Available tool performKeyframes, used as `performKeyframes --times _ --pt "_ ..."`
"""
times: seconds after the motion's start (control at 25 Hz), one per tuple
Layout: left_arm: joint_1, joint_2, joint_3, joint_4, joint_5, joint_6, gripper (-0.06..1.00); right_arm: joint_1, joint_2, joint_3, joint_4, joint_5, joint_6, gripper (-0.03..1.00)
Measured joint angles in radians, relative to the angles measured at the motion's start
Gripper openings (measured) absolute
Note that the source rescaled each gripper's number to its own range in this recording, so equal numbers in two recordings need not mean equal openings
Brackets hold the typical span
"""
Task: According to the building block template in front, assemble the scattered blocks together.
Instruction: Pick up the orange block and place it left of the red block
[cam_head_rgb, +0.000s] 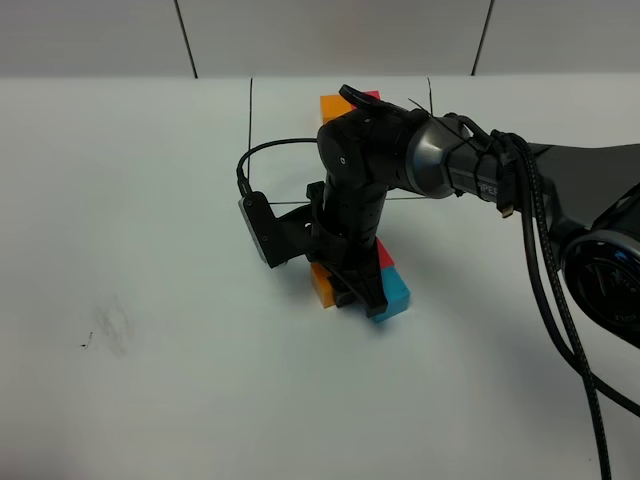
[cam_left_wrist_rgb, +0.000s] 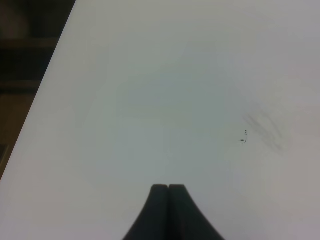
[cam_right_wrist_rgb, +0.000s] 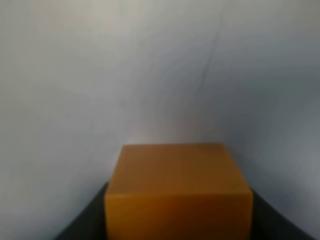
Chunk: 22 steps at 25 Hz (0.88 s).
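Two arms: the right arm (cam_head_rgb: 440, 160) reaches across the white table (cam_head_rgb: 130, 400).
Template (cam_head_rgb: 335, 105): far side, mostly hidden.
Right gripper (cam_head_rgb: 345, 290): half-open jaws hugging the orange cube (cam_right_wrist_rgb: 177, 192), beside red (cam_head_rgb: 384, 256) and blue (cam_head_rgb: 395, 296).
Left gripper (cam_left_wrist_rgb: 168, 192): closed, empty.
Advice: seat orange flush before releasing.

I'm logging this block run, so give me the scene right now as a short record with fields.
right gripper: shut on orange cube, down at the table
left gripper: shut, empty, over bare table
blue cube: on table, right beside the gripper
red cube: just behind the blue one, mostly hidden by the arm
template: at the back, partly hidden
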Motion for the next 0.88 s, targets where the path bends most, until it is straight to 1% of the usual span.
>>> performKeyframes --times 0.56,0.6,0.64,0.68,0.8,0.88 --pt "0.000 0.000 0.000 0.000 0.000 0.000 0.00 0.000 0.000 0.000 -0.001 0.001 0.008 0.43" --pt "0.000 0.000 0.000 0.000 0.000 0.000 0.00 0.000 0.000 0.000 -0.001 0.001 0.009 0.44" --pt "0.000 0.000 0.000 0.000 0.000 0.000 0.00 0.000 0.000 0.000 -0.005 0.004 0.010 0.46" --pt "0.000 0.000 0.000 0.000 0.000 0.000 0.00 0.000 0.001 0.000 -0.010 0.007 0.011 0.51" --pt "0.000 0.000 0.000 0.000 0.000 0.000 0.00 -0.004 0.001 0.001 -0.017 0.010 0.018 0.71" --pt "0.000 0.000 0.000 0.000 0.000 0.000 0.00 -0.006 0.001 0.001 -0.018 0.010 0.023 0.80"
